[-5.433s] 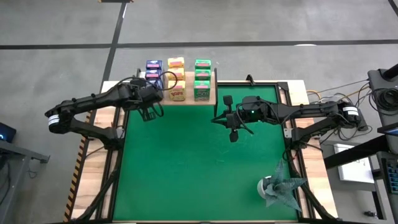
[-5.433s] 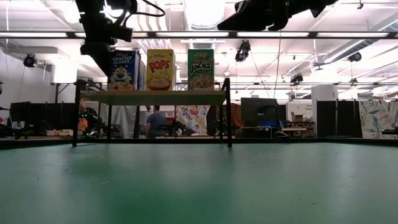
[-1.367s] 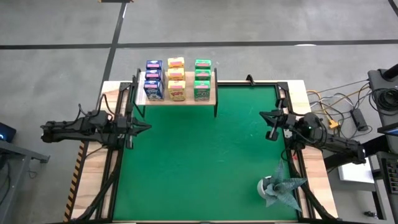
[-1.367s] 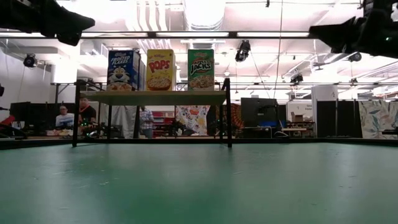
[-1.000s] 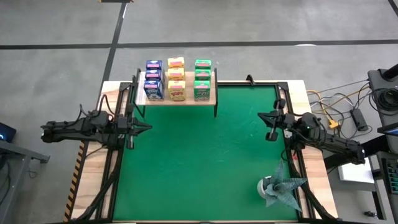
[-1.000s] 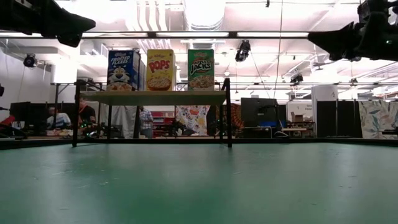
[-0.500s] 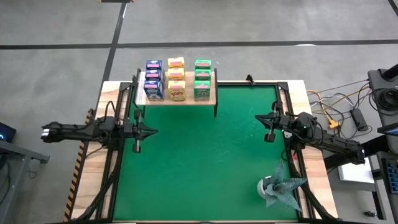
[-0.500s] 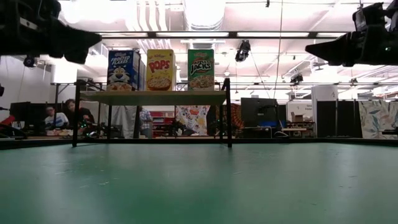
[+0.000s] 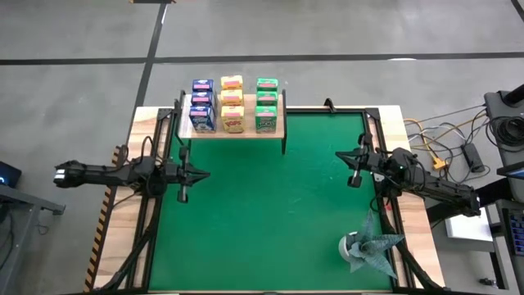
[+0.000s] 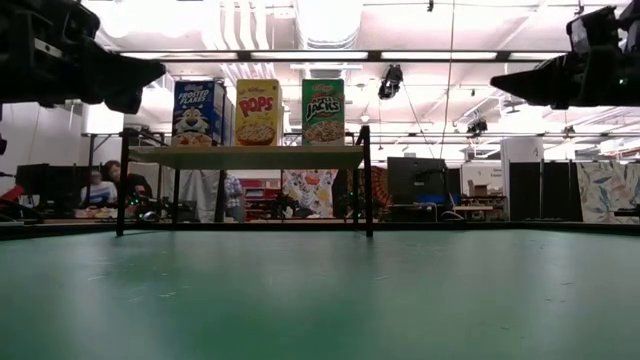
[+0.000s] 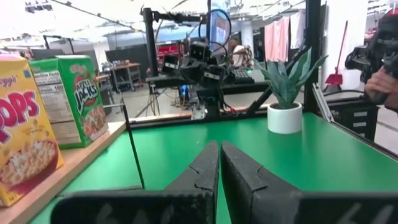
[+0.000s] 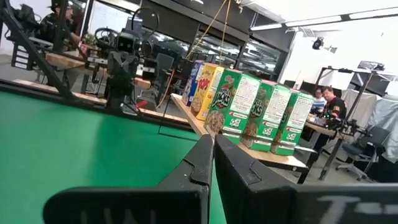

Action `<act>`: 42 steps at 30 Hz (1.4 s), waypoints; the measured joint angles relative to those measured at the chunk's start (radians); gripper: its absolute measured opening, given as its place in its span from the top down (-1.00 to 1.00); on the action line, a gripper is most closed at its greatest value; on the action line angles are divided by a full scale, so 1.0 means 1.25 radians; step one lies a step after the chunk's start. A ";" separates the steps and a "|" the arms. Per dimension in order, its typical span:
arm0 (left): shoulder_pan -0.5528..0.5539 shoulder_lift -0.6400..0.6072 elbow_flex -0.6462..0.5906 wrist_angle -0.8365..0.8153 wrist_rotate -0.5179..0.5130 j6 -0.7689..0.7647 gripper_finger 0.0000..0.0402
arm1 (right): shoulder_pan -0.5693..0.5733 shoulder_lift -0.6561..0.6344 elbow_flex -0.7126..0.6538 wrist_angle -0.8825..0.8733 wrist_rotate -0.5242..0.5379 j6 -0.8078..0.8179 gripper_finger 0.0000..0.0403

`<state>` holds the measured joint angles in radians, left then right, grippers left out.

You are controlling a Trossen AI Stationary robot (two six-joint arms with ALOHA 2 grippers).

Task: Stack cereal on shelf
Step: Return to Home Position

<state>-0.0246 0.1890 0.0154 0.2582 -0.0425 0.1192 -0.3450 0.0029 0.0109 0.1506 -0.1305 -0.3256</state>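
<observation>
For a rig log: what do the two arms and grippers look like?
Both are slim black jointed links. The left arm has a white band at one joint and thin looping cables; the right arm matches in colour. The left gripper and right gripper have matte black wedge fingers tapering to tips.

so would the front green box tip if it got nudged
Probably: the green box stands upright, tall and thin, on the shelf. It looks like light cardboard, so it may also slide. The green boxes behind might stop a backward fall.

Bright even overhead light, glaring ceiling lamps, faint shadows
</observation>
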 joint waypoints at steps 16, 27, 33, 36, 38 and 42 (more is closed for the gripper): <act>0.000 0.000 0.004 0.001 -0.001 -0.001 1.00 | 0.000 0.020 0.000 -0.028 0.000 0.009 0.96; 0.000 0.000 0.005 0.001 -0.001 -0.001 1.00 | 0.000 0.020 0.000 -0.028 0.001 0.009 0.95; 0.000 0.000 0.005 0.001 -0.001 -0.001 1.00 | 0.000 0.020 -0.001 -0.028 0.001 0.009 0.96; 0.000 0.000 0.005 0.001 -0.001 -0.001 1.00 | 0.000 0.020 -0.001 -0.028 0.001 0.009 0.96; 0.000 0.000 0.005 0.001 -0.001 -0.001 1.00 | 0.000 0.020 -0.001 -0.028 0.001 0.009 0.96; 0.000 0.000 0.005 0.001 -0.001 -0.001 1.00 | 0.000 0.020 -0.001 -0.028 0.001 0.009 0.96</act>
<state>-0.0244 0.1890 0.0216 0.2592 -0.0438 0.1181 -0.3452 0.0284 0.0101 0.1158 -0.1290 -0.3143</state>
